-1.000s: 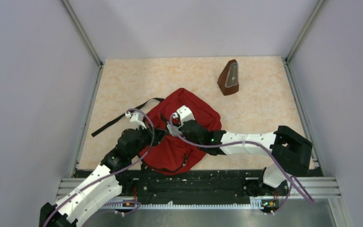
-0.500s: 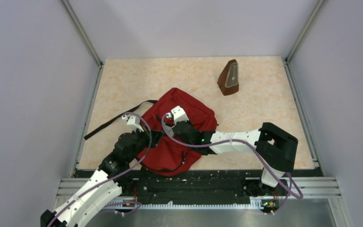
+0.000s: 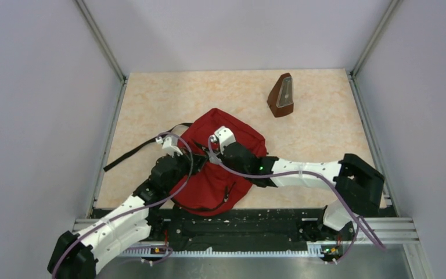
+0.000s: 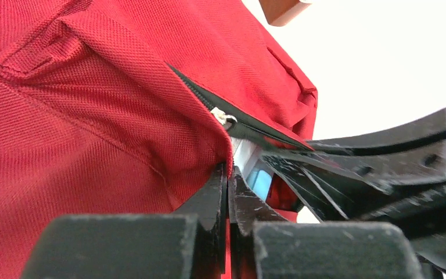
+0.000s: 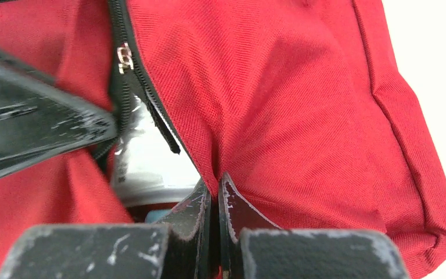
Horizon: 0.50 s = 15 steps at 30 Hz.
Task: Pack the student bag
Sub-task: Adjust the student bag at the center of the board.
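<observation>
The red student bag point(image 3: 232, 145) lies on the table in front of both arms, its black zipper open. My left gripper point(image 3: 193, 165) is shut on the red fabric at one edge of the opening; the left wrist view shows the jaws point(image 4: 228, 177) pinching the bag point(image 4: 93, 116) just below a zipper pull point(image 4: 223, 118). My right gripper point(image 3: 224, 156) is shut on the opposite edge point(image 5: 215, 187) of the bag point(image 5: 302, 116). Between them the gap shows a white and blue item point(image 5: 151, 168) inside.
A brown pyramid-shaped metronome point(image 3: 282, 96) stands at the back right of the table. A black strap point(image 3: 139, 148) trails from the bag toward the left wall. The side walls stand close at both table edges.
Both grippers, holding the bag's edges, moved a little left and then back to the right. The bag now lies slightly further left than a second ago.
</observation>
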Each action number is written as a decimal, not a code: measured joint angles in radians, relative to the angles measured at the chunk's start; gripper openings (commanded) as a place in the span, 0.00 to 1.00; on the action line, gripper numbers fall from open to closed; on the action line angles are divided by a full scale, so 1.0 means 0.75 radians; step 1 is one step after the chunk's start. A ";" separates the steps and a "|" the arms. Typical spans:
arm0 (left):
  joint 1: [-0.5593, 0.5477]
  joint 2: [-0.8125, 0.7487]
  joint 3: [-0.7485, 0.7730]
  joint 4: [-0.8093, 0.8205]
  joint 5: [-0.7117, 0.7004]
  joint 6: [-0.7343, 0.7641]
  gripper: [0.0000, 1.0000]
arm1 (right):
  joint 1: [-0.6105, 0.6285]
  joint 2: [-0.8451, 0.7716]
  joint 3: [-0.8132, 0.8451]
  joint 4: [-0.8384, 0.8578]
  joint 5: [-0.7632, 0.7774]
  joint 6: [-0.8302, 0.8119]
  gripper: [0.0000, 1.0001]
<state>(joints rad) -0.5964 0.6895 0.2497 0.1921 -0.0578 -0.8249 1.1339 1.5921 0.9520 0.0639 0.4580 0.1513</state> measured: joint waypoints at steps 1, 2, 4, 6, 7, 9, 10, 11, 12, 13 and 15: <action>-0.003 0.033 -0.003 0.035 -0.001 -0.018 0.00 | -0.006 -0.031 -0.014 0.004 -0.036 -0.006 0.00; -0.004 0.069 -0.004 0.068 -0.001 -0.030 0.00 | -0.011 -0.051 -0.023 0.005 -0.068 -0.013 0.00; -0.005 0.154 -0.004 0.133 0.001 -0.051 0.00 | -0.024 -0.064 -0.034 0.011 -0.113 -0.019 0.00; -0.005 0.246 -0.004 0.197 0.006 -0.065 0.00 | -0.033 -0.054 -0.042 0.013 -0.139 -0.023 0.00; -0.005 0.284 -0.004 0.228 0.011 -0.071 0.00 | -0.036 -0.046 -0.044 0.016 -0.147 -0.023 0.00; -0.005 0.362 -0.003 0.306 0.026 -0.085 0.00 | -0.044 -0.030 -0.049 0.023 -0.150 -0.023 0.00; -0.005 0.382 -0.003 0.333 0.031 -0.087 0.00 | -0.047 -0.028 -0.051 0.025 -0.151 -0.023 0.00; -0.005 0.390 -0.003 0.345 0.032 -0.086 0.00 | -0.050 -0.029 -0.055 0.030 -0.152 -0.023 0.05; -0.005 0.390 -0.001 0.348 0.031 -0.084 0.00 | -0.050 -0.029 -0.055 0.031 -0.153 -0.023 0.13; -0.005 0.380 0.000 0.340 0.025 -0.080 0.01 | -0.050 -0.030 -0.055 0.031 -0.156 -0.023 0.22; -0.005 0.336 0.003 0.298 0.015 -0.062 0.16 | -0.049 -0.043 -0.055 0.021 -0.184 -0.017 0.41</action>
<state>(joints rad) -0.5999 0.9413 0.2520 0.4156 -0.0463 -0.8711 1.0973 1.5597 0.9104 0.0795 0.3199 0.1387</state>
